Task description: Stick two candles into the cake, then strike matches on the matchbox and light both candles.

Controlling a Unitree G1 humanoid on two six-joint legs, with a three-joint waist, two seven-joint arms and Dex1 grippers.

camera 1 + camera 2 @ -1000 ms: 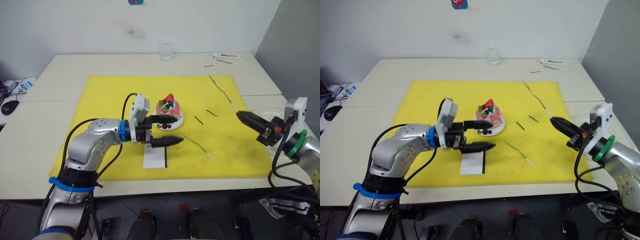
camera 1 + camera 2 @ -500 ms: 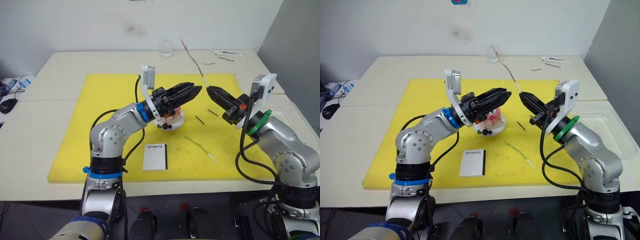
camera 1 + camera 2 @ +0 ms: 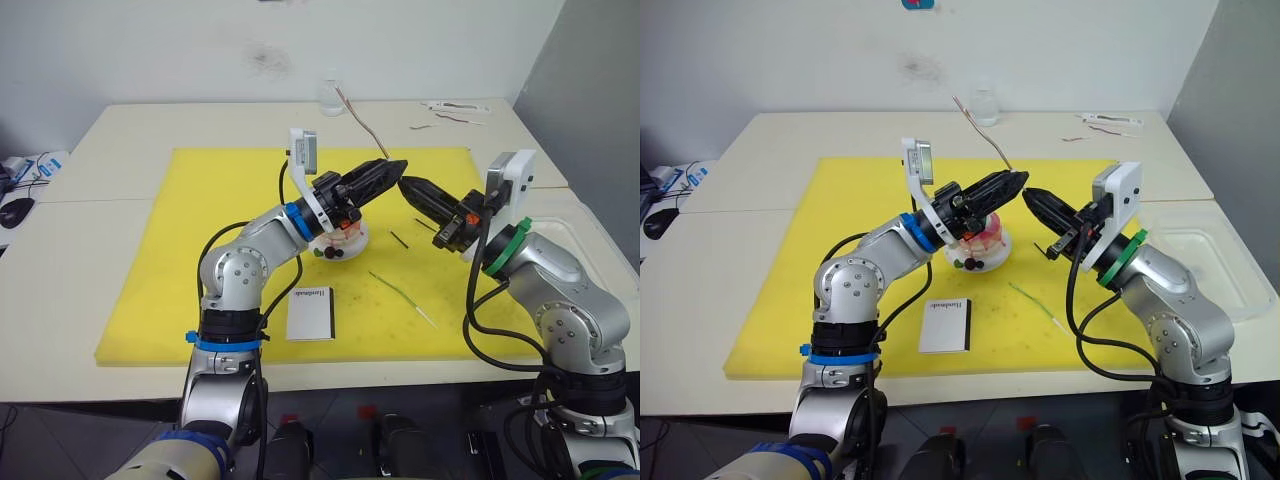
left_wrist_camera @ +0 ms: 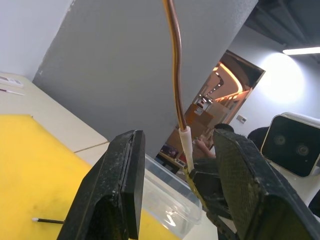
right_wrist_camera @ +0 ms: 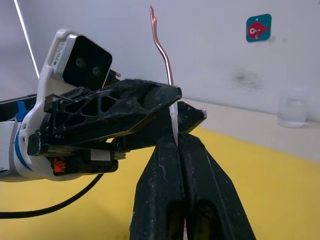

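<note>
The right gripper [image 3: 1028,196] has its jaws clenched on the pale end of a candle [image 3: 980,130], held up above the cake [image 3: 980,240]. The left gripper [image 3: 1018,180] waits close by, jaws released. The candle looks light, thin and bendy, so take hold low, near that end

Even, diffuse overhead light is illuminating the scene brightly; shadows under the arms are lying soft and faint on the yellow mat [image 3: 200,250]. The head views are rendering sharp. In the left wrist view a ceiling lamp [image 4: 302,50] is glaring, and the near fingers [image 4: 120,185] are showing slightly soft.
</note>
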